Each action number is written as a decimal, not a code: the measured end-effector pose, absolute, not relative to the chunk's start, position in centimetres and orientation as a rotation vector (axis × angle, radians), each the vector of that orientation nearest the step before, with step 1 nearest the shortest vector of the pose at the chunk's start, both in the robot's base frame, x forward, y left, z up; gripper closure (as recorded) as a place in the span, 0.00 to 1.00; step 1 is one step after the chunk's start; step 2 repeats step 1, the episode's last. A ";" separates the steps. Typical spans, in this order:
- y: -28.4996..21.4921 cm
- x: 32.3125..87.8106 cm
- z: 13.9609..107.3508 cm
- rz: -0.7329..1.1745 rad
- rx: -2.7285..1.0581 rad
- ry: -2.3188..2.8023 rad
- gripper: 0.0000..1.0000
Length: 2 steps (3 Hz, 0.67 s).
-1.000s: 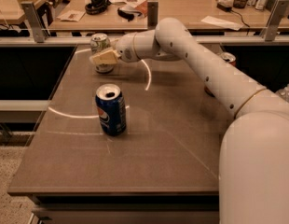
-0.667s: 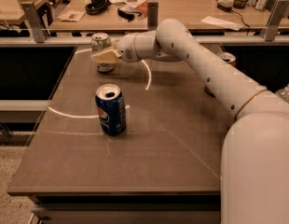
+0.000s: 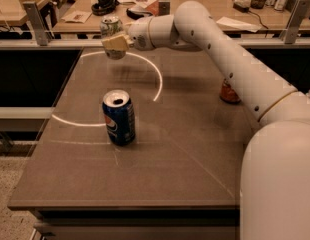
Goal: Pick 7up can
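The 7up can (image 3: 110, 27), pale silver-white with a silver top, is at the far left of the table (image 3: 195, 149). My gripper (image 3: 115, 42) is shut on the can's side and holds it a little above the table top. The pale fingers (image 3: 114, 41) cover the can's middle. The arm reaches in from the right across the table's far part.
A dark blue Pepsi can (image 3: 119, 117) stands upright at the table's middle left. A red-orange Coca-Cola can (image 3: 228, 92) stands at the right, partly hidden behind my arm. A cluttered desk (image 3: 195, 4) runs behind the far railing.
The gripper has risen with the 7up can in it, lifting the can off the table. The Pepsi can has not moved.
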<state>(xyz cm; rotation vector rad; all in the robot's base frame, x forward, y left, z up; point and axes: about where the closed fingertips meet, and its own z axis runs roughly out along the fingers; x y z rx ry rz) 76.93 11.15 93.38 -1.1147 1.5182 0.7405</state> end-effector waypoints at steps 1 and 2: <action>10.9 77.0 93.6 0.737 -1.116 1.517 1.00; 10.9 77.0 93.6 0.737 -1.116 1.517 1.00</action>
